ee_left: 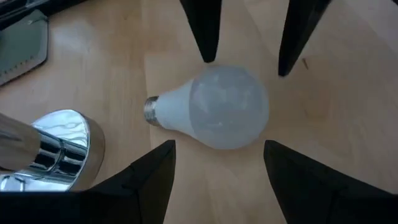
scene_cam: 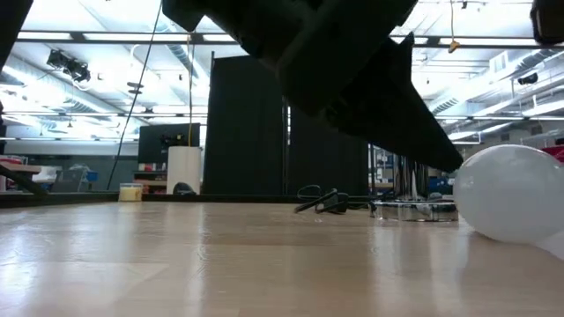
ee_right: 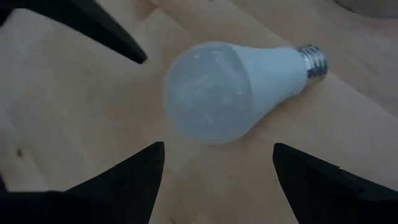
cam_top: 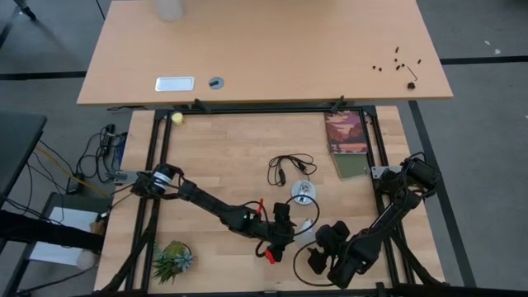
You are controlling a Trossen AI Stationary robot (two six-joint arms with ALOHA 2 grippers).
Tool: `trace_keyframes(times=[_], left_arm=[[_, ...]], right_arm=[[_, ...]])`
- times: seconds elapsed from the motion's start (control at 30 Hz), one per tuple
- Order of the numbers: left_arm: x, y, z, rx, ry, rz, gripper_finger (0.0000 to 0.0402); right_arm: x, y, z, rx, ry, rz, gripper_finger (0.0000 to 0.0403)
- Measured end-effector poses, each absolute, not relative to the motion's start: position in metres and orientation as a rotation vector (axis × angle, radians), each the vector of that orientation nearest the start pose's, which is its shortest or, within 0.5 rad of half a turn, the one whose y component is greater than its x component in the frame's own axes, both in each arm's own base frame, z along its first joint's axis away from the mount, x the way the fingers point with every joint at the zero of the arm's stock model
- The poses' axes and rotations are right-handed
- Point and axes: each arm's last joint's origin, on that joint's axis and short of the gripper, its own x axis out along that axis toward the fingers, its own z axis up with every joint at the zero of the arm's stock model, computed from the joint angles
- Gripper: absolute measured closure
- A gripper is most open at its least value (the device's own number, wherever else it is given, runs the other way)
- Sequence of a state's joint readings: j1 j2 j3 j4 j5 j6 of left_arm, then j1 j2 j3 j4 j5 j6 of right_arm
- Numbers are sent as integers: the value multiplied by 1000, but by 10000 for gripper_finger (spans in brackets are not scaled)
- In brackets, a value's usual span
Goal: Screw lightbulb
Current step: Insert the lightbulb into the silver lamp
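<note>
— Where's the lightbulb [ee_left: 217,109]?

— I see it lying on its side on the desk [cam_top: 231,165], near edge, base towards the shiny socket [cam_top: 303,192].

— And the jaws?

— Left gripper [ee_left: 214,158] hangs just over it, jaws spread either side, not touching. Right gripper [ee_right: 214,168] faces it too — spread as well.
</note>
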State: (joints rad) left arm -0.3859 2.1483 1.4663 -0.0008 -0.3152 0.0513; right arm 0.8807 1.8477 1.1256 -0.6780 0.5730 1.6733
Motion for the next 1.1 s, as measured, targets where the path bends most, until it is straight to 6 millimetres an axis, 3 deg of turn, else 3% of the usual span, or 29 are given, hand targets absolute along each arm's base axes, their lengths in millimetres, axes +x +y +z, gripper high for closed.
trace_keyframes(times=[0.3,0.57,0.83,1.1], left_arm=[[440,-168,134,456,645,-121,154],[447,-165,138,449,566,-81,154],[458,-153,147,407,462,-94,154],[459,-152,152,402,477,-87,154]], right_arm=[[192,268,151,453,617,-524,94],[199,262,137,372,745,-552,94],[198,256,136,290,827,-560,94],[194,250,155,275,884,-526,94]])
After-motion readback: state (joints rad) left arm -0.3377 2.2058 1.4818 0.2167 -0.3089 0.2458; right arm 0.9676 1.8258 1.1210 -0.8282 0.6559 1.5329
